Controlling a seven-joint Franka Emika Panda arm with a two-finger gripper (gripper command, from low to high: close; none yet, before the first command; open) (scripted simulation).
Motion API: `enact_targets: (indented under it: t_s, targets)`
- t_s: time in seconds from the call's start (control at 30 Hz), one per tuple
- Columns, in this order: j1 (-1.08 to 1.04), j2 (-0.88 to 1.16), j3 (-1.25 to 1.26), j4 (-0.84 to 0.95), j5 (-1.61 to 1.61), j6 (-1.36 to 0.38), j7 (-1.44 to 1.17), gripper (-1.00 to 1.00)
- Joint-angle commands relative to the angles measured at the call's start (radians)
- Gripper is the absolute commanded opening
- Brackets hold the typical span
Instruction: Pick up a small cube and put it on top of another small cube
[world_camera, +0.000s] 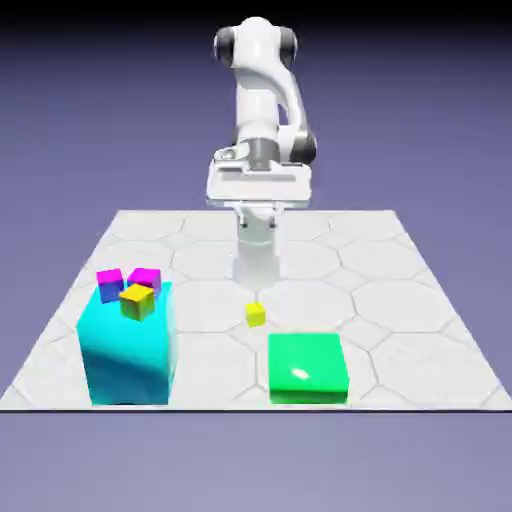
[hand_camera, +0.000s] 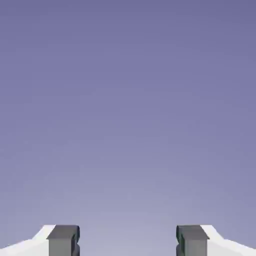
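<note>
Exterior view: lemon-yellow cube (world_camera: 256, 315) lies alone, arm raised behind it.
Gripper (hand_camera: 128, 242) jaws stand spread, gripping nothing; bare floor rings the cube, the green block (world_camera: 308, 368) near its front-right, the cyan block (world_camera: 127, 345) well left.

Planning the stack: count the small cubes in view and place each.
4. Lemon cube alone on the table's tiles; blue cube, magenta cube and golden cube clustered atop the cyan block. More may hide behind it.
</note>
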Motion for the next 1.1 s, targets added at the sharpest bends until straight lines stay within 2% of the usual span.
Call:
enact_targets:
  t_s: [0.0,1.07]
  targets:
    - [0.013,0.011,-0.008,0.001,0.044,0.006,-0.017,0.00]
    - [0.430,0.369,-0.262,0.027,1.435,0.206,-0.565,0.00]
